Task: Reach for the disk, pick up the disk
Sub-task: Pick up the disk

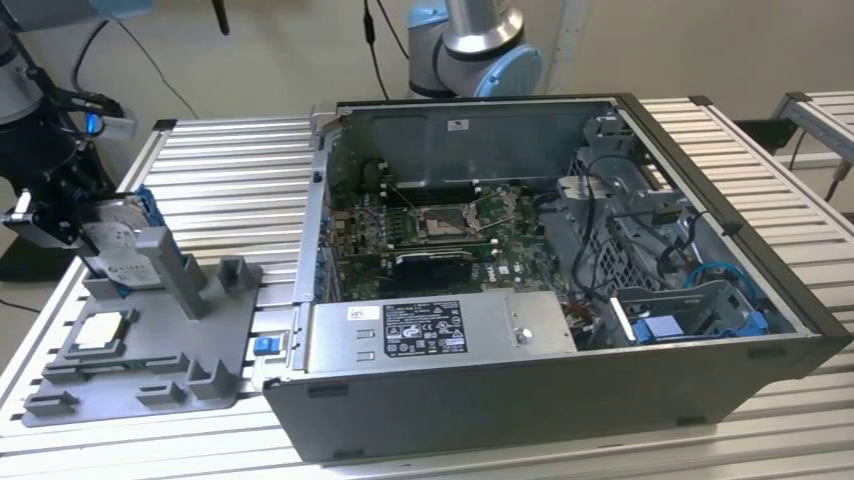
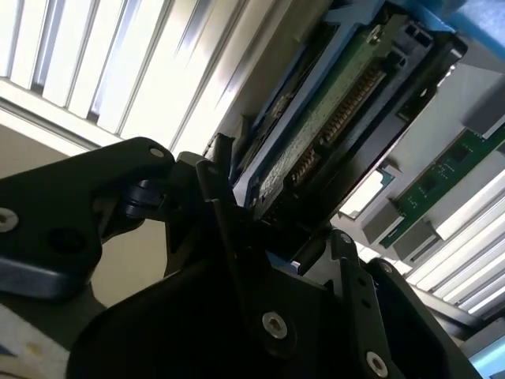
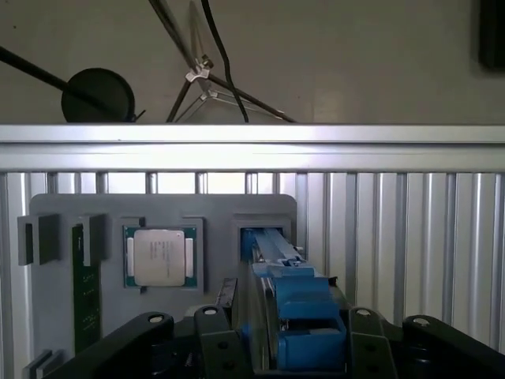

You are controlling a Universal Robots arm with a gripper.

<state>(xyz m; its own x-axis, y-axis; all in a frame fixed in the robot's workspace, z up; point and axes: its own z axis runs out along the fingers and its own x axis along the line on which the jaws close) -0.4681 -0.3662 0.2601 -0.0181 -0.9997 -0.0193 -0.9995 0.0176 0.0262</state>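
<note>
In the exterior view, the slatted metal worktop (image 1: 227, 160) carries an open computer case (image 1: 534, 400). A grey fixture tray (image 1: 214, 350) sits at the case's 9 o'clock. The disk (image 1: 130, 265) stands on edge at the tray's 10 o'clock corner, label facing the camera. The black claw (image 1: 104, 228) is open around the disk's upper part. A square CPU chip (image 1: 102, 335) lies flat in the tray, at 6 o'clock from the disk.

In the second wrist view, the disk (image 2: 331, 118) shows its green circuit board framed by blue rails. The claw (image 2: 280, 197) is open around it, with 1 black finger (image 2: 229, 229) beside each broad side.

In the first wrist view, the disk (image 3: 272, 245) is seen edge-on and sits in a slot of the fixture tray (image 3: 221, 213). The claw (image 3: 290, 312) is open on both sides of it. The CPU chip (image 3: 158, 257) lies beside the slot, and a green memory stick (image 3: 85, 292) lies beyond the chip.
</note>
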